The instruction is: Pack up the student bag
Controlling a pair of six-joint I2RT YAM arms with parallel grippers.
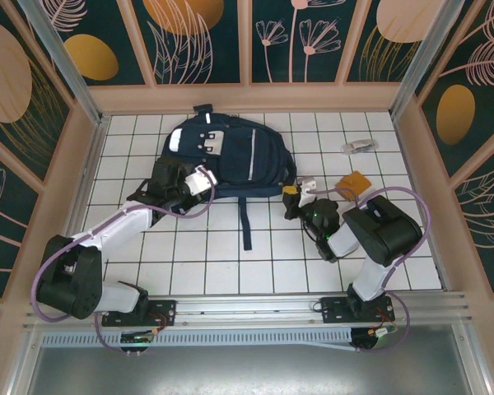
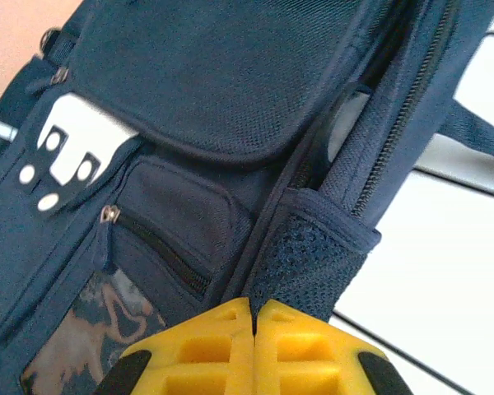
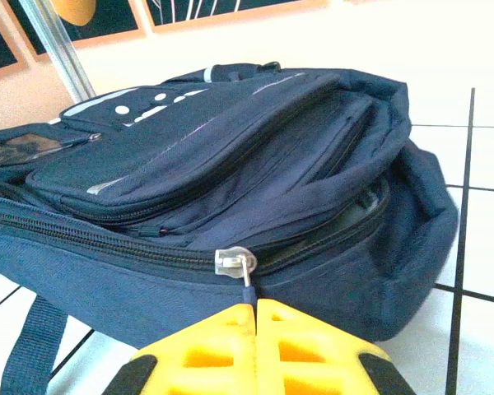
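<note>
The student bag (image 1: 230, 156), a navy-blue backpack, lies flat at the back middle of the white tiled table. My left gripper (image 1: 207, 177) is at its lower left side. In the left wrist view its yellow fingers (image 2: 253, 303) are shut, pinching the bag's fabric at the seam beside the mesh side pocket (image 2: 309, 259). My right gripper (image 1: 292, 193) is at the bag's right edge. It (image 3: 255, 304) is shut on the pull tab of the silver zipper slider (image 3: 233, 260). To the right of the slider the main zip (image 3: 346, 226) gapes open.
A small silver-white object (image 1: 359, 146) lies at the back right. An orange-brown flat item (image 1: 356, 183) and a small white item (image 1: 309, 184) sit near the right arm. A dark strap (image 1: 246, 222) trails forward from the bag. Patterned walls close in three sides of the table.
</note>
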